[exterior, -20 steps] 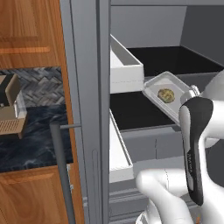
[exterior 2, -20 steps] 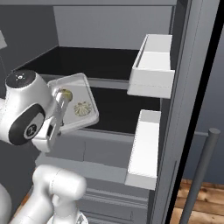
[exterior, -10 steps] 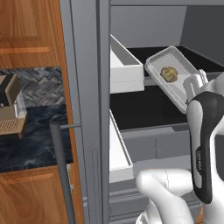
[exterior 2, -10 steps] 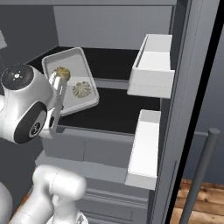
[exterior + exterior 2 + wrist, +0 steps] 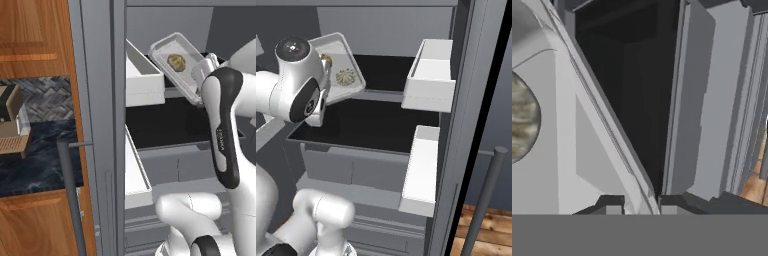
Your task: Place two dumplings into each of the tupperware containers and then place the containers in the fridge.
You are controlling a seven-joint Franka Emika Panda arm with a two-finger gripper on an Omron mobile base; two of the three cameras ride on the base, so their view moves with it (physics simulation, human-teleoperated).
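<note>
Hand view shows my gripper (image 5: 641,201) pinching the rim of the tupperware container (image 5: 176,62), tilted above the fridge (image 5: 376,125) shelf; I judge it light, stiff, dumplings (image 5: 346,77) liable to slide.

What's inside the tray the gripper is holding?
The tray holds one dumpling in plain sight and a second near it; the arm covers the tray's gripped end.

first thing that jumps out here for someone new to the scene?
A white tupperware container held up, tilted, in front of the open fridge, with a dumpling inside. The end effector is clamped on the container's rim, at the level of the upper dark shelf. Next, the white door bins stand out against the grey interior.
</note>
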